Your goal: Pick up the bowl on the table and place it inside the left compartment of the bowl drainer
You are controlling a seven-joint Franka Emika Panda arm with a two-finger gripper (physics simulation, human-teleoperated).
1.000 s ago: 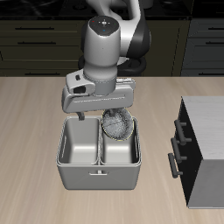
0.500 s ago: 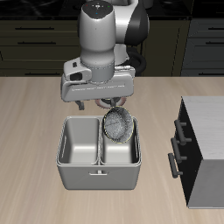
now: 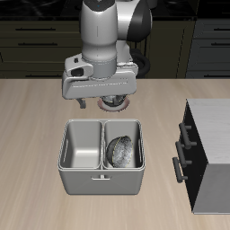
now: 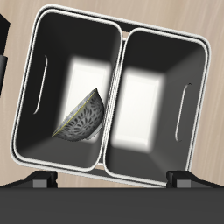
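The bowl (image 3: 121, 151) has dropped from the rim into the drainer's (image 3: 100, 181) compartment at frame right, lying tilted. The tool (image 3: 111, 106) hovers above, spread open, empty; placing looks done.

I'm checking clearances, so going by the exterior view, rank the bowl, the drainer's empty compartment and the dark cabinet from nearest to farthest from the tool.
1. The bowl, tilted inside the bowl drainer, almost under the tool.
2. The empty compartment, beside the bowl; close to it in rank.
3. The dark cabinet, off at the table's side, clearly farthest.
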